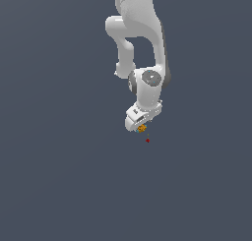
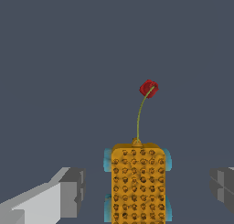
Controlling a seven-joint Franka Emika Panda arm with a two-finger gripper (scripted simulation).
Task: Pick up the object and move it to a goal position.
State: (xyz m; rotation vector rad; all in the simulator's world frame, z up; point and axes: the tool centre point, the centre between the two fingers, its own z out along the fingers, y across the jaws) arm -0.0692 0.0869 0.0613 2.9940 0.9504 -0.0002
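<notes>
The object, a tiny orange-yellow studded block point(image 2: 138, 184) with teal bits at its edges, sits between my two grey fingertips. The gripper point(image 2: 147, 190) is open, with a gap on each side between the block and the fingers point(image 2: 73, 191). In the exterior view the block point(image 1: 142, 129) shows just under the white gripper point(image 1: 139, 124). The end of the object's string, a small dark-red piece point(image 2: 149, 88), lies a short way beyond the block, and a thin pale line runs from it to the block. In the exterior view the dark-red piece is just below the block and slightly toward that view's right.
A plain dark grey surface point(image 1: 59, 176) fills both views. The white arm point(image 1: 140, 43) comes down from the top of the exterior view.
</notes>
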